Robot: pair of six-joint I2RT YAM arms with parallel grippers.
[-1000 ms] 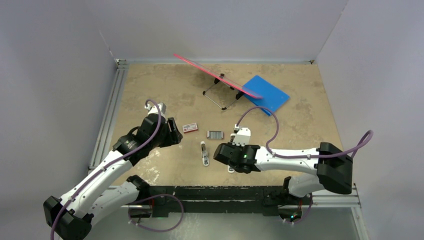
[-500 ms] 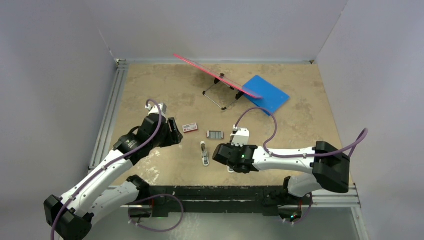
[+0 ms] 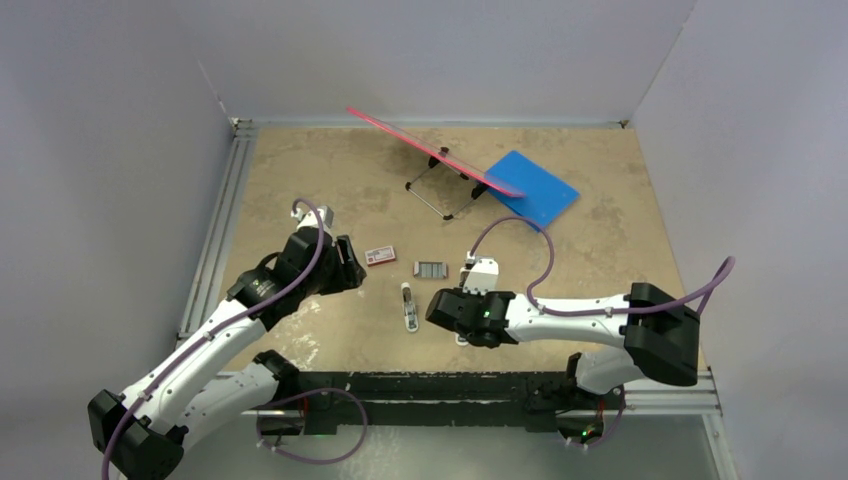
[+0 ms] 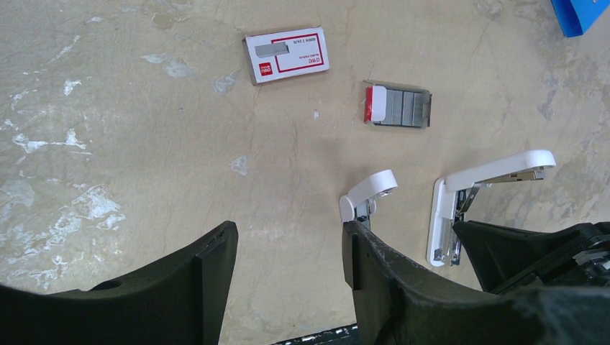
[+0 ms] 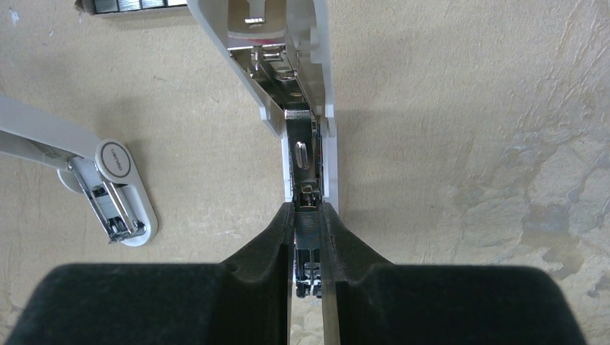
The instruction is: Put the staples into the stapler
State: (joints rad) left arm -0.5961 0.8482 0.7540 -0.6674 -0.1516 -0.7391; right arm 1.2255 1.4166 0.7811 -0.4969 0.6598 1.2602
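Right hand (image 5: 307, 215): pinching the stapler (image 5: 288, 57), fingers pressed on either side of its metal rail at the near end. White top is flipped up.
Left hand (image 4: 288, 244): spread, holding nothing, above the surface (image 4: 129, 144).
Staples (image 4: 399, 108): grey strips lying flat on the surface, clear of both hands, between the red-and-white box (image 4: 286, 55) and the held stapler.
Second stapler (image 4: 368, 194): also open, just beside the held one.

R wrist view: top edge cuts off staples (image 5: 133, 5). Near end of stapler (image 5: 306, 158) visible btwn R gripper (image 5: 308, 215) fingers.
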